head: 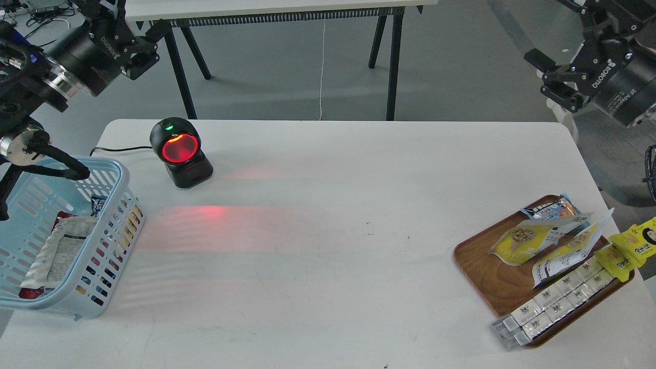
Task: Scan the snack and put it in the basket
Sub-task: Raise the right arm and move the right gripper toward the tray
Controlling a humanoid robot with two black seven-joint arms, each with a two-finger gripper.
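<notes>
From the head view, a white table (328, 241) stood on a grey floor, with a second table's black legs (392, 61) behind it. A black scanner (179, 152) near the far left corner glowed red and threw red light across the tabletop. The light blue basket (115, 225) sat at the left edge, partly cut off by the frame, with packets inside that were hard to identify. The snack (530, 237) lay on the brown wooden tray (492, 277) at the right edge, overlapped by a second similar pouch (569, 253). The left gripper (141, 48) and right gripper (556, 77) hung above the floor beyond the far corners, holding nothing; their fingers were spread wide open. The table's middle lay bare.
</notes>
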